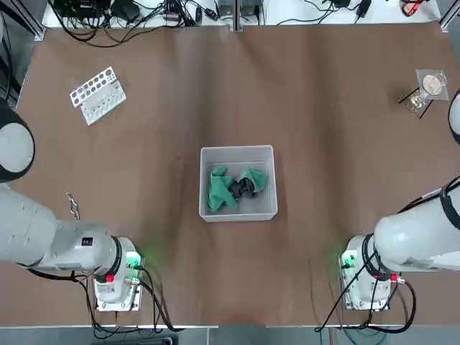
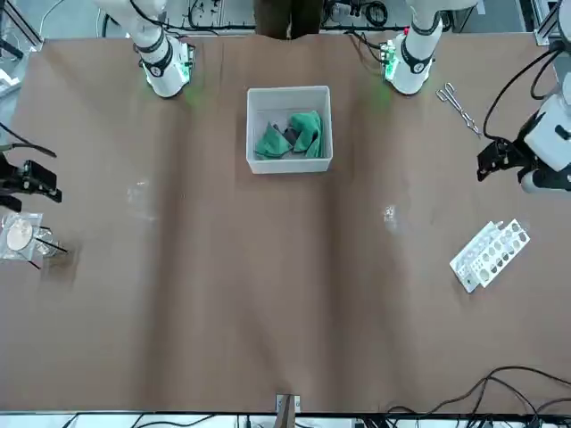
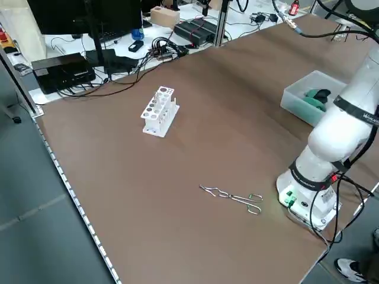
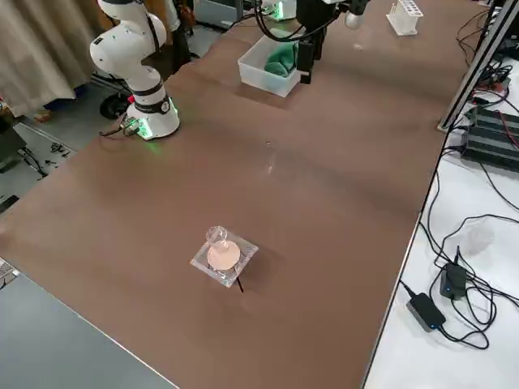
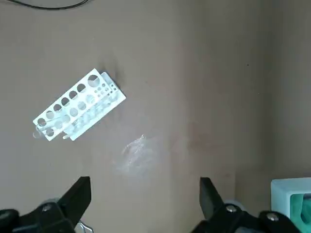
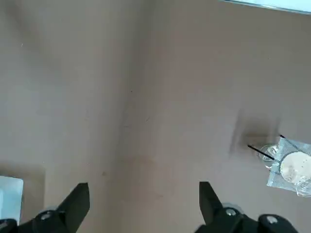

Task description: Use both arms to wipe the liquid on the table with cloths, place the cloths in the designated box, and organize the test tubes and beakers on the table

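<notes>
The white box [image 1: 237,152] sits mid-table with both green cloths [image 1: 233,188] crumpled inside, also seen from across the table as cloths [image 2: 290,135]. A clear beaker [image 1: 416,103] stands at the far right, beside a square clear plate [image 1: 433,83]. My right gripper [image 6: 143,201] hangs open above bare table short of the beaker [image 6: 268,151]. My left gripper [image 5: 144,196] hangs open above the table, short of the white rack [image 5: 77,106]. A faint clear glint [image 5: 137,151] lies between them; I cannot tell whether it is a test tube or liquid.
Metal tongs [image 1: 72,205] lie near the left arm's base [image 1: 115,284]. The white rack [image 1: 98,94] with round holes stands upright at the far left. Cables and equipment run along the far edge [image 1: 144,14]. The right arm's base [image 1: 368,280] is at the near right.
</notes>
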Controlling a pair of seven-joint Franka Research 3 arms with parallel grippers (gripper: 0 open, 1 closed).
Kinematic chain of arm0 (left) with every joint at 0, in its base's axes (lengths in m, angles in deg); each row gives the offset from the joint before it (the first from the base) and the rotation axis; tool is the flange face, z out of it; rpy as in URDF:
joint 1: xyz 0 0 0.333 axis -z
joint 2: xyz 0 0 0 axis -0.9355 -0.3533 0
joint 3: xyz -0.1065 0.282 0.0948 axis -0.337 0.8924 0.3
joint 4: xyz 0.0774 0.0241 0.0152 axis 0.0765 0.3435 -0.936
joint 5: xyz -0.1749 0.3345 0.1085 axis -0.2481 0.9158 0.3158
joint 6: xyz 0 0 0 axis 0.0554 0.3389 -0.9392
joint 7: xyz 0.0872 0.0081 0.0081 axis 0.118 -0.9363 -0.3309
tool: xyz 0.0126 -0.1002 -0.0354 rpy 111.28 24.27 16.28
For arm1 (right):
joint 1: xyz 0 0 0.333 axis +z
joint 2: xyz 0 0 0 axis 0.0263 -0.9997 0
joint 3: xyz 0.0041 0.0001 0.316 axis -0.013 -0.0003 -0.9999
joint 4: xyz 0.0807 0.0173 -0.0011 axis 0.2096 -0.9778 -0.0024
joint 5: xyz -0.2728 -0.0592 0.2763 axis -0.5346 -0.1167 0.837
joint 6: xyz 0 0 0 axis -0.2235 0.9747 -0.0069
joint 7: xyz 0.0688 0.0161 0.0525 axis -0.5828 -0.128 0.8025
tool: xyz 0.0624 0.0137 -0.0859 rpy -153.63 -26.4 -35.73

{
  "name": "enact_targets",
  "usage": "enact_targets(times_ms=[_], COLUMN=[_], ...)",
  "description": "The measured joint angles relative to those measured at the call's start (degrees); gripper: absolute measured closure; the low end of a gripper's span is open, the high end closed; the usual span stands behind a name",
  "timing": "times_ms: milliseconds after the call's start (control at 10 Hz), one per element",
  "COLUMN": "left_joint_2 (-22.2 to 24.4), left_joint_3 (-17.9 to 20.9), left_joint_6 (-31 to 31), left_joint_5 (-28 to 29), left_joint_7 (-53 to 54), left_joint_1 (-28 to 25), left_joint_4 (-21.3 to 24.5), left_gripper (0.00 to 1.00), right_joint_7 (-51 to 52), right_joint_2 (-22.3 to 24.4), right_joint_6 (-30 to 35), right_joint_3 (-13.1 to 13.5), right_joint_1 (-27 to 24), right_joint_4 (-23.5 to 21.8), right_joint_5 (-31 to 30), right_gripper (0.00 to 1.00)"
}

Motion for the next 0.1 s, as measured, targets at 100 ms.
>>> enact_targets(times_ms=[100], left_joint_2=[0.00], left_joint_3=[0.00], left_joint_6=[0.00], left_joint_5=[0.00], left_joint_7=[0.00], left_joint_1=[-0.01], left_joint_4=[0.00], left_gripper=[0.01], right_joint_7=[-1.82], right_joint_2=[0.00], right_joint_6=[0.21], right_joint_3=[-0.07], right_joint_1=[-0.01], right_joint_4=[-0.01], right_joint_5=[-0.01], right_gripper=[0.00])
